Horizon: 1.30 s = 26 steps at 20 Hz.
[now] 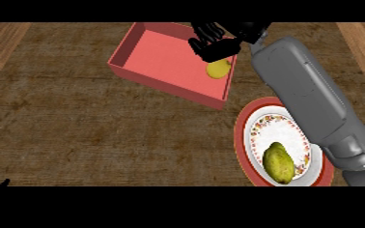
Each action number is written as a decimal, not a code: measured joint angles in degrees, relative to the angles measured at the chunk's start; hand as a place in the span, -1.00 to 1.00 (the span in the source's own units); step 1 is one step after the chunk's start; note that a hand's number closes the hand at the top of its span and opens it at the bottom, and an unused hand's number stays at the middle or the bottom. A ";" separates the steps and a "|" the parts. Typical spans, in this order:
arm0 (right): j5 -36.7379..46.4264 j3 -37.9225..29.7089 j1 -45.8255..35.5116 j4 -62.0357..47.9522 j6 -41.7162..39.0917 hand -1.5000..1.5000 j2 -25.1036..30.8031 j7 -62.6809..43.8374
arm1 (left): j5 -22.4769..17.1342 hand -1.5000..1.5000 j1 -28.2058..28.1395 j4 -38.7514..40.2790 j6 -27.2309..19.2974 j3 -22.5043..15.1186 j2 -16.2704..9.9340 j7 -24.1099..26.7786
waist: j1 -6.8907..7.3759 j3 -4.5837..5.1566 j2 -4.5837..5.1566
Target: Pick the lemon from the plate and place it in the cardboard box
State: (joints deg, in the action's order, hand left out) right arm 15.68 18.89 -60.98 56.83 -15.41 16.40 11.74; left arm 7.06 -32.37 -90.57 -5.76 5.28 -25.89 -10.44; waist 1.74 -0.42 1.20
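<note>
My right hand [214, 46] over the box [153, 53], lemon [218, 69] in its right corner, plate [249, 125] nearer me, right, bearing a fruit [279, 163]

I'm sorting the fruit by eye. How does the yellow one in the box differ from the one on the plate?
The lemon is plain yellow; the green fruit is mottled yellow-green. The lemon looks smaller and rounder, the green fruit longer. The lemon lies in the pink box beneath the right hand; the green fruit lies on the plate, untouched.
</note>
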 measured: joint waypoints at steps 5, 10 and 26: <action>2.11 2.25 -2.16 -4.19 0.41 1.00 -3.47 -2.02 | 1.07 0.00 0.35 -0.07 0.25 -0.05 0.69 0.22 | 0.33 0.04 0.18; 3.35 3.22 -2.94 -9.30 1.69 -1.00 -7.11 -4.74 | 1.81 0.00 0.45 -0.33 0.72 0.31 1.13 0.07 | 0.57 0.02 0.46; -6.08 -8.84 -4.39 -17.65 10.72 -1.00 -15.85 -3.94 | 2.39 0.00 -0.46 -1.24 2.38 2.52 3.15 -0.65 | -0.76 -0.27 0.73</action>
State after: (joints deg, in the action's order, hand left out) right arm 9.60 10.05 -65.37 39.18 -4.68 0.55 7.81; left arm 9.44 -32.83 -91.81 -3.37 7.80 -22.74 -11.09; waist 0.98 -0.69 1.93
